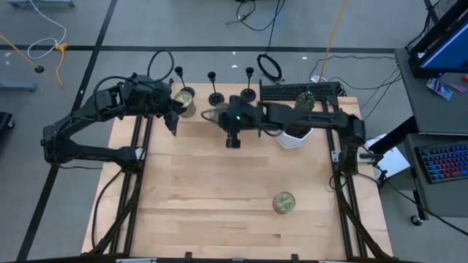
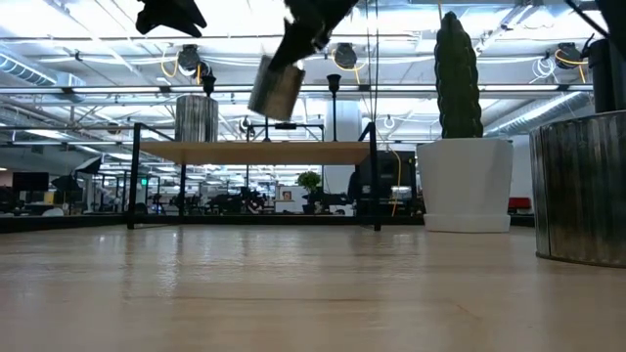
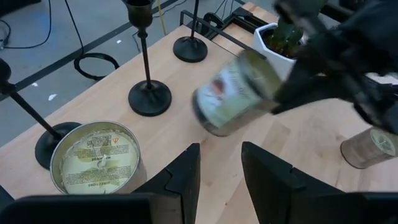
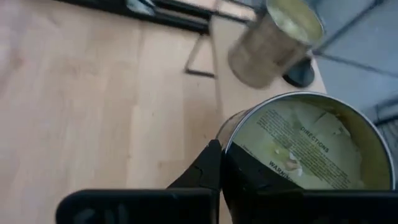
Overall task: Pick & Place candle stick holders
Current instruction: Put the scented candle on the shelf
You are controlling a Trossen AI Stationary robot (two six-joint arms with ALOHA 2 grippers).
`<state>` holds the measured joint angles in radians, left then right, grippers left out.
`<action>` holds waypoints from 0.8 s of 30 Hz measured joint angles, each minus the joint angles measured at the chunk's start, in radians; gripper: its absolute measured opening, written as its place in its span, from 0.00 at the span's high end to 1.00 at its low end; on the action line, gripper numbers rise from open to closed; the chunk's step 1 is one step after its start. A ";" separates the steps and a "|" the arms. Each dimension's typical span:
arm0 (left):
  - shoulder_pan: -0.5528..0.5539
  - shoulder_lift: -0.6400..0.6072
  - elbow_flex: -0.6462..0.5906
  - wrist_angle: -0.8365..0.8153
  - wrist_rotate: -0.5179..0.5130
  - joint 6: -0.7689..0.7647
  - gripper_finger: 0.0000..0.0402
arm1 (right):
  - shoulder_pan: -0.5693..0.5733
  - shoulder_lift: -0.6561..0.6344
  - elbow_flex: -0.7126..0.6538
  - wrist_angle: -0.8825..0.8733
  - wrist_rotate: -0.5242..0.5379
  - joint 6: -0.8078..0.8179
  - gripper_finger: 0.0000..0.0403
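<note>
Above desk (image 1: 219,190) rear, right fingers (image 4: 219,163) clamp jar (image 4: 298,146); left fingers (image 3: 221,177) open, empty; keep jar level, clear of holders (image 1: 216,88).

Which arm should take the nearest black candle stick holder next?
Left. The left gripper is open and empty, next to the leftmost black candle stick holder. The right gripper is shut on a greenish-gold round jar, held off the table.

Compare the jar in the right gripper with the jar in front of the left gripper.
The held jar hangs tilted in the air, clamped by the right gripper; the other jar stands upright on the raised shelf, free, before the open left gripper. Both are squat, round and greenish-gold.
</note>
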<state>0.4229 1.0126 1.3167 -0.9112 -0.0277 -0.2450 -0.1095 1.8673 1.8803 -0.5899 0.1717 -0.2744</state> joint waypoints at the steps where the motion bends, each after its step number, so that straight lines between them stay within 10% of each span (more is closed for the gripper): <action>1: 0.000 0.000 0.000 0.000 0.000 0.000 0.69 | -0.015 0.017 0.017 -0.003 -0.007 0.000 1.00; 24: 0.000 0.000 0.000 -0.006 0.000 0.007 0.69 | -0.204 0.066 0.005 0.058 -0.150 0.103 1.00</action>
<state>0.4229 1.0126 1.3163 -0.9168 -0.0280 -0.2379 -0.3138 1.9335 1.8851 -0.5320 0.0216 -0.1714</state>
